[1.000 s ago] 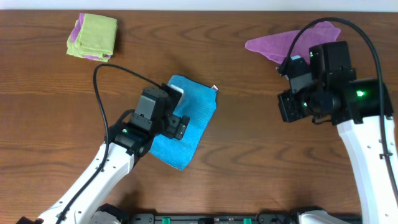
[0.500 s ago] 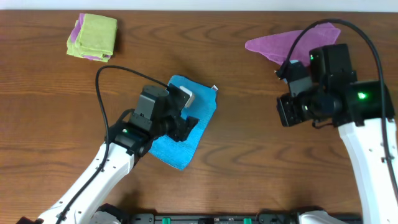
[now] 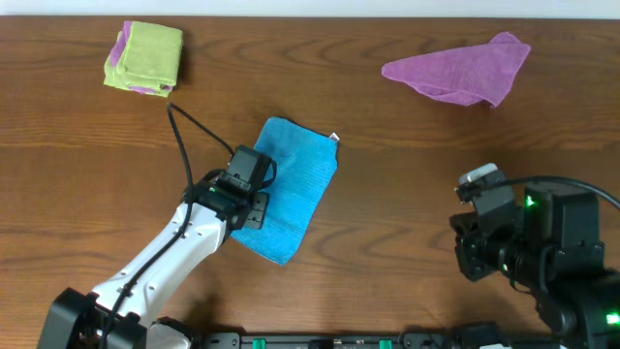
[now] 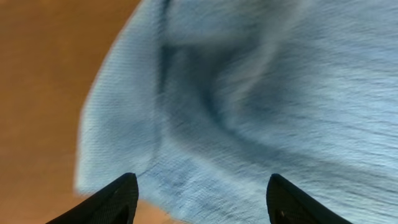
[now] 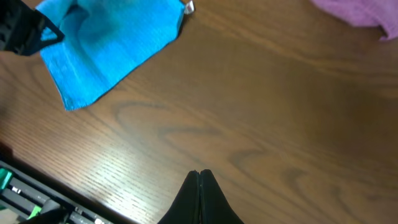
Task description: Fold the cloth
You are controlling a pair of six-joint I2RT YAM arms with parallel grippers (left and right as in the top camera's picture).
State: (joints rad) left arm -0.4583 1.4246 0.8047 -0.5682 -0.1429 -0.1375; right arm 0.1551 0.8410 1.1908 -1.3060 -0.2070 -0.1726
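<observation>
My right pincer has pulled back toward me, clenched empty. The left pincer hangs parted over the rumpled sky-blue terry cloth (nothing grasped); closing here could bunch the fold crooked, I reckon.

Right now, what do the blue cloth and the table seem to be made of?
The blue cloth looks like terry or microfibre, matte; fine ribbed nap shows close up. The table looks like wood or wood-look laminate: brown grain, soft sheen; I cannot tell which.
</observation>
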